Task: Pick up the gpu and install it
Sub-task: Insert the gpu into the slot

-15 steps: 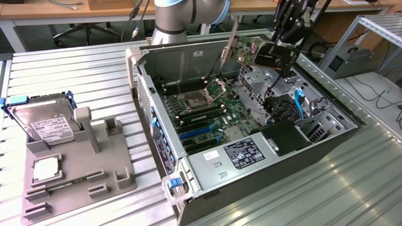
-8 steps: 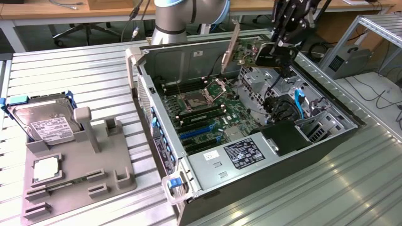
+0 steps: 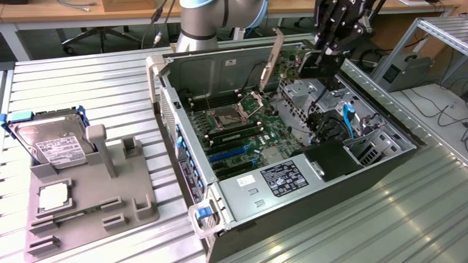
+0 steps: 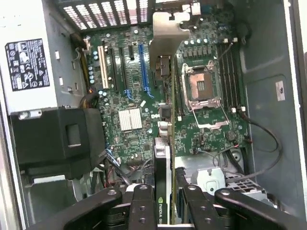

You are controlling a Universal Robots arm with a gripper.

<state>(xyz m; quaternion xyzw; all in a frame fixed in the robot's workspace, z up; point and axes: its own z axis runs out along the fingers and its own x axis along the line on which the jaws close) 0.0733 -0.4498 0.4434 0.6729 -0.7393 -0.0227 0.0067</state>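
My gripper [image 3: 326,50] hangs above the far right corner of the open computer case [image 3: 179,131], shut on the gpu [image 3: 316,64]. It is a flat black card held on edge, and its long silver bracket [image 3: 277,53] sticks out toward the exterior view's left. In the wrist view the gpu [image 4: 163,158] runs edge-on between my fingers [image 4: 142,206], and its bracket [image 4: 168,33] hangs over the motherboard [image 4: 129,96]. The card is clear of the board, well away from the blue expansion slot [image 4: 143,67].
The CPU socket [image 3: 241,107] stands open with its lever up. A power supply [image 3: 289,178] with a label fills the case's near corner. At the exterior view's left, a grey fixture [image 3: 95,203] holds a hard drive [image 3: 51,139] and a small chip [image 3: 55,197]. Cables [image 3: 347,123] cross the drive bay.
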